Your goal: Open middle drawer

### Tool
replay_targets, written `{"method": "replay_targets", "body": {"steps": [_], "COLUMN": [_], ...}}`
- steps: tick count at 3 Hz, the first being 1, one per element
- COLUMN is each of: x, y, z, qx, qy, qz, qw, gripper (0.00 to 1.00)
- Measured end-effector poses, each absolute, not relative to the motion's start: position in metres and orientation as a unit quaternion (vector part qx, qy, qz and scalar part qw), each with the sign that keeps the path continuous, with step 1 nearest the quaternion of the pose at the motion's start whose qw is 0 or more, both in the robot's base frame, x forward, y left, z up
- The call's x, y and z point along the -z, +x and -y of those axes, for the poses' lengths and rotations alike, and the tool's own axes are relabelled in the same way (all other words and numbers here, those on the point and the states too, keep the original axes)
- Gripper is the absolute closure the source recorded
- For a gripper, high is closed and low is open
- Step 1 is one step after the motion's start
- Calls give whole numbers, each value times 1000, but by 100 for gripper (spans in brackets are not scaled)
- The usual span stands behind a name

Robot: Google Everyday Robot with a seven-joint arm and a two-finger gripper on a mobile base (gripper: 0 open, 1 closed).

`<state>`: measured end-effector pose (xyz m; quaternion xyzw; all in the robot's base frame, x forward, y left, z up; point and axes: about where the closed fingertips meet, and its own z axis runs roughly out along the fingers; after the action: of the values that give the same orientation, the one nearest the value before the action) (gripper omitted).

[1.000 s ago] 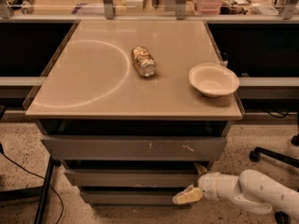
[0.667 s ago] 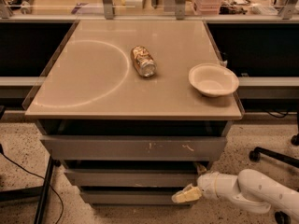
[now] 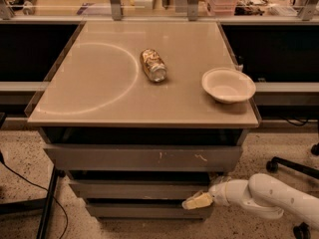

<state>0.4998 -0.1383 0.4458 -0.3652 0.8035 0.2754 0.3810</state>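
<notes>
The middle drawer is a plain grey front of medium height. It sits under the taller grey front with white scratch marks and above the narrow bottom front. It stands only slightly out from the cabinet. My gripper, cream-tipped on a white arm, reaches in from the lower right. It sits at the lower right edge of the middle drawer front, by the gap above the bottom drawer.
The beige table top carries a can lying on its side and a white bowl near the right edge. A chair base stands on the floor at right, a black cable and a post at left.
My gripper has moved a little towards the middle drawer's lower edge. The drawers, the can and the bowl have not moved.
</notes>
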Motion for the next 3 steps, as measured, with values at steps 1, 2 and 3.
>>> {"method": "replay_targets", "body": {"steps": [1, 2, 3], "x": [-437, -428, -435], "y": [490, 461, 461], "z": [134, 128, 128], "qx": [-284, -308, -309], "qy": [-377, -387, -387], "qz": [-815, -826, -826], "qw": [336, 269, 269], "gripper": [0, 0, 0]}}
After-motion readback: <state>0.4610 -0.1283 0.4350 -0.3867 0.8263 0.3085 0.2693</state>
